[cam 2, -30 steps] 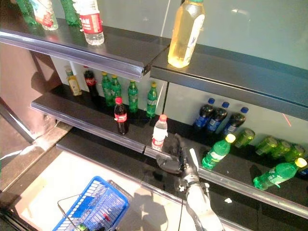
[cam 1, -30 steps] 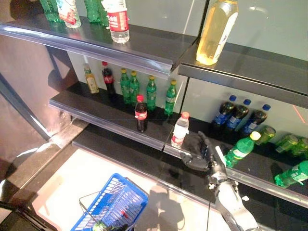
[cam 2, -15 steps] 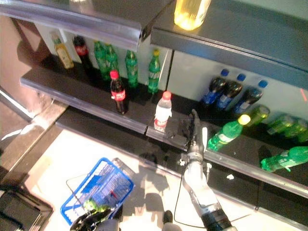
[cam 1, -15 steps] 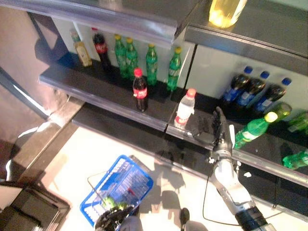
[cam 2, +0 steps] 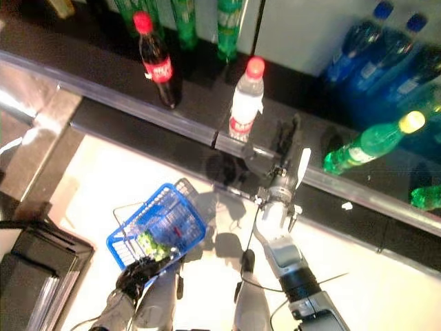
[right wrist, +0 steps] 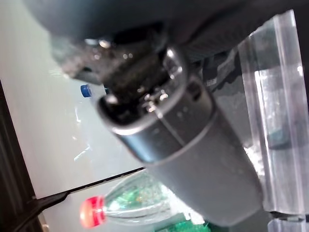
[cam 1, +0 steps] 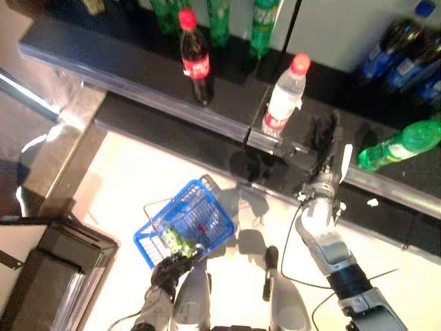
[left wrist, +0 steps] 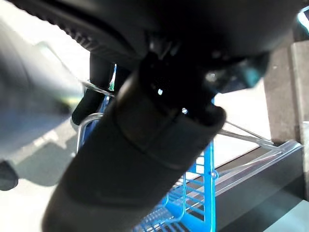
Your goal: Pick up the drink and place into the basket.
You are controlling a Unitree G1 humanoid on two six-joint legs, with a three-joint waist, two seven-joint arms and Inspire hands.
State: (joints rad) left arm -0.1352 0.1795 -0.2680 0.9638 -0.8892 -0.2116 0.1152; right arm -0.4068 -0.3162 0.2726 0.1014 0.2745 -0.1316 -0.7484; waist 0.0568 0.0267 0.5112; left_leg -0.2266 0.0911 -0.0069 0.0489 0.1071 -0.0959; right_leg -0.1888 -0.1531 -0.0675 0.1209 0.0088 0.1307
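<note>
A clear water bottle with a red cap stands upright at the front of the low dark shelf. My right hand is moving in over the shelf's front edge just right of it, fingers straight and open, a small gap between them and the bottle. The right wrist view shows that bottle past the hand. A blue wire basket hangs over the pale floor below. My left hand is curled round its wire handle, as the left wrist view also shows. Something green lies inside the basket.
A cola bottle stands left of the water bottle. A green bottle stands upright to the right of my right hand, with dark blue-capped bottles behind it. A black case sits on the floor at lower left.
The camera has tilted down, so the upper shelves left the picture and the basket with my left hand came into full view. My right hand stays beside the water bottle.
</note>
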